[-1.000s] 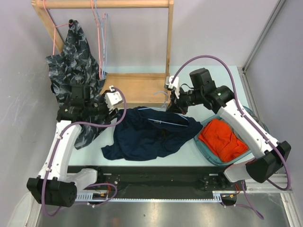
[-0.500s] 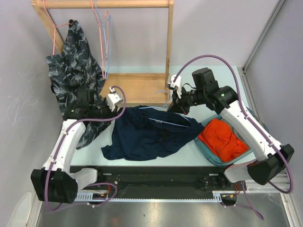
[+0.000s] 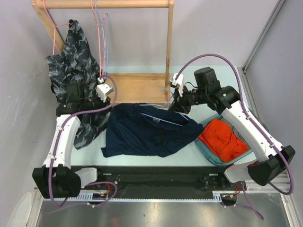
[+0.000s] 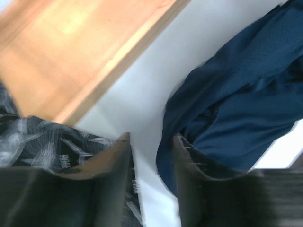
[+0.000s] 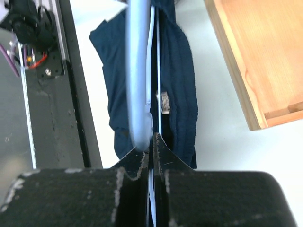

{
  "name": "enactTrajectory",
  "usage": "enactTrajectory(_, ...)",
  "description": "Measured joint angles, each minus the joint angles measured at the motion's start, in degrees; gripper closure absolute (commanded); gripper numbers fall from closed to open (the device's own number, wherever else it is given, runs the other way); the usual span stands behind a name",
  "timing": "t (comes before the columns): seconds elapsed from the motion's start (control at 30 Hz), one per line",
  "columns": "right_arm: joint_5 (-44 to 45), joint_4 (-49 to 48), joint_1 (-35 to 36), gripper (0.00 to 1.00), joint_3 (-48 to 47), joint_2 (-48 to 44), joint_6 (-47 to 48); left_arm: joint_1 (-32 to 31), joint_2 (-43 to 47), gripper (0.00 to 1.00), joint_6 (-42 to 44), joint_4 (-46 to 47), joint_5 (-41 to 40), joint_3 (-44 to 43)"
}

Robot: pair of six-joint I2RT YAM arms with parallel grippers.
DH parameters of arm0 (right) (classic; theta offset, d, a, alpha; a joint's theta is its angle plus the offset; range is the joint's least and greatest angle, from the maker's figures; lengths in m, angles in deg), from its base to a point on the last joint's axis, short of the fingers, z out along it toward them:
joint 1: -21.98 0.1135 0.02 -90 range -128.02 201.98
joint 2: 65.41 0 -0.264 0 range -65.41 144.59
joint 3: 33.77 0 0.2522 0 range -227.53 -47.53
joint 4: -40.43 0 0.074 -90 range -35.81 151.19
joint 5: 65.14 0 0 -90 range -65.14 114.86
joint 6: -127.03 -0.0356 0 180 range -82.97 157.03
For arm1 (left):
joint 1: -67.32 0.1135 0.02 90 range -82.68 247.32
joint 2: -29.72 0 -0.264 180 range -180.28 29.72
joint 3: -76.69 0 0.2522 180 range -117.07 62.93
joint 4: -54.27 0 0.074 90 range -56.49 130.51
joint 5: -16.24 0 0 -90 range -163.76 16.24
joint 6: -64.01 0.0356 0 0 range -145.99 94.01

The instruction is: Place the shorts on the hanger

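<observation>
The navy shorts (image 3: 147,132) lie spread on the table between the arms. The thin light-blue hanger (image 3: 163,119) lies across their top edge. My right gripper (image 3: 174,106) is shut on the hanger near its hook. In the right wrist view the hanger (image 5: 138,71) runs away from the closed jaws (image 5: 152,138) over the shorts (image 5: 177,85), whose white label (image 5: 164,101) shows. My left gripper (image 3: 108,101) is open at the shorts' upper left edge. In the left wrist view bare table shows between its fingertips (image 4: 150,137), with the shorts (image 4: 246,109) beside the right finger.
A wooden rack (image 3: 137,87) stands at the back with pink hangers (image 3: 99,33). The leaf-print garment (image 3: 71,61) hangs on its left, close behind my left arm. A teal basket (image 3: 203,146) with the orange garment (image 3: 222,139) sits at the right.
My left gripper has moved back and to the left, off the shorts' edge. The shorts' left side now lies wider and flatter. The right gripper has barely moved with the hanger.
</observation>
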Motion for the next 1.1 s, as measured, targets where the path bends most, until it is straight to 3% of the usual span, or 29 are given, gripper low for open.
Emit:
enactTrajectory(0.07,0.5,-1.3,0.1,1.00,0.0,-0.1,-2.7,0.1,-0.7,0.34,-0.5,-0.6,0.9,-0.3)
enactTrajectory(0.13,2.1,-2.6,0.3,1.00,-0.4,-0.1,-6.3,0.1,0.0,0.29,-1.8,-0.3,1.4,-0.3)
enactTrajectory(0.47,11.0,-6.6,-0.7,1.00,-6.9,3.2,-31.8,-3.1,9.3,0.28,-13.6,1.8,4.3,-6.1)
enactTrajectory(0.57,17.3,-6.5,1.9,1.00,-10.4,5.7,-39.6,-9.5,11.1,0.17,-18.7,3.0,5.4,-6.8)
enactTrajectory(0.73,27.7,-7.0,8.2,1.00,-13.2,8.6,-51.2,-15.7,14.0,0.19,-32.1,8.9,7.1,-4.7)
enactTrajectory(0.97,39.9,-8.0,16.2,1.00,-14.3,12.5,-64.0,-26.5,19.6,0.21,-50.8,19.3,2.8,2.3)
enactTrajectory(1.1,44.3,-8.2,19.3,1.00,-19.5,17.9,-68.7,-28.1,20.7,0.22,-58.5,21.9,-0.1,5.7)
